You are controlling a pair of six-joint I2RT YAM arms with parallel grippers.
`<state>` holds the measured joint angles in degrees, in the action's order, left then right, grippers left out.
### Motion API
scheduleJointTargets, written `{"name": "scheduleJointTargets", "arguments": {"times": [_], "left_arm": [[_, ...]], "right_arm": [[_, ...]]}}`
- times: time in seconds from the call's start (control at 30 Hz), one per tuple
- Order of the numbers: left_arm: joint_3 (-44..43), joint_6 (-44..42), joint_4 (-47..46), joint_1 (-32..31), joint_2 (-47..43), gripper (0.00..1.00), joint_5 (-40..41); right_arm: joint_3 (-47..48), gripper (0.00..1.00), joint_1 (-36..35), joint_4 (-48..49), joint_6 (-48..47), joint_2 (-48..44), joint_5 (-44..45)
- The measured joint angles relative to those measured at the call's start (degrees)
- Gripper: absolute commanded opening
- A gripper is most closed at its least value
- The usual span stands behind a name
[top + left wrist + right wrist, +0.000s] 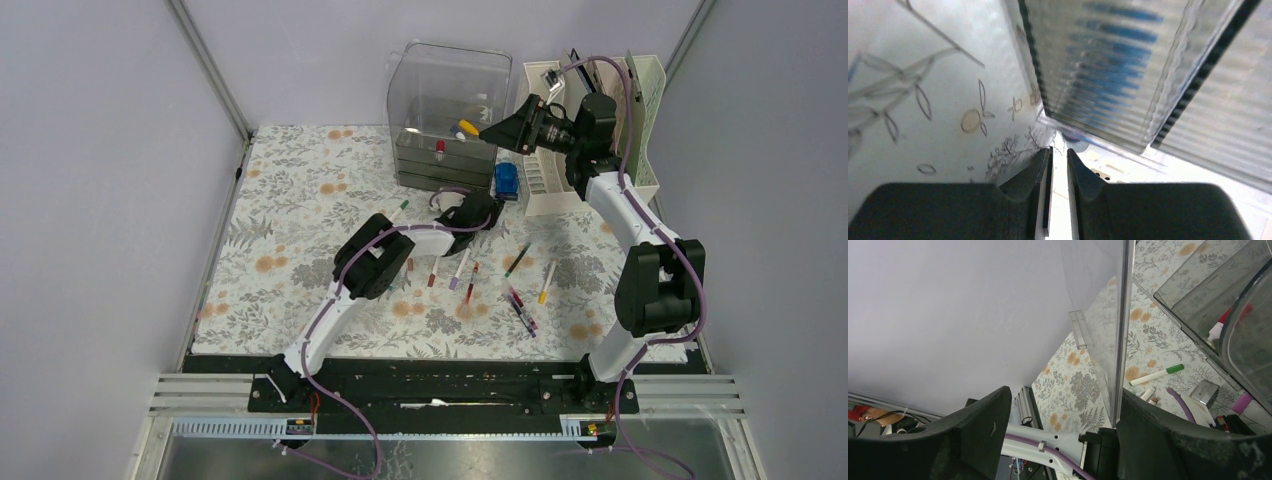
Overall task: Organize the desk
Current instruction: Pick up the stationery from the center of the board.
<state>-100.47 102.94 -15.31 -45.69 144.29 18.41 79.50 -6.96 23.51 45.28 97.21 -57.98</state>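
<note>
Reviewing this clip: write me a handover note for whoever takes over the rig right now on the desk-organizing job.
Left tool: nearly closed with a narrow gap; whether it grips anything is unclear. It is low over the desk, beside the clear organizer.
Right tool: open, raised, straddling a clear panel of the organizer.
Loose pens and a green-capped marker lie on the desk; a blue item sits by the white rack.
Done: a few small items are in the organizer.
Left: gather the loose pens.

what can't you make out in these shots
Left wrist: whether the left gripper pinches anything; its narrow gap shows only blur.
Left wrist: the blue shape behind the ribbed drawer front, smeared.
Top view: print on the scattered pens, too small.
</note>
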Motion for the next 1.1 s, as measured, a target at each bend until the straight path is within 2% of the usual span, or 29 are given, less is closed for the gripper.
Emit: {"name": "scheduleJointTargets", "arguments": {"times": [0.23,0.67,1.1], "left_arm": [[2.73,-4.42,-6.1,1.57,-0.33,0.03,-1.05],[-4.59,-4.35,-8.55,0.98,2.29,0.03,-2.47],[-13.05,-1.64,2.58,1.01,6.23,0.0,-0.2]], "right_arm": [[-0.57,0.79,0.0,0.39,0.11,0.0,0.02],[-0.61,0.79,0.33,0.81,0.31,0.0,-0.02],[-0.61,0.79,1.07,1.22,0.92,0.0,0.0]]}}
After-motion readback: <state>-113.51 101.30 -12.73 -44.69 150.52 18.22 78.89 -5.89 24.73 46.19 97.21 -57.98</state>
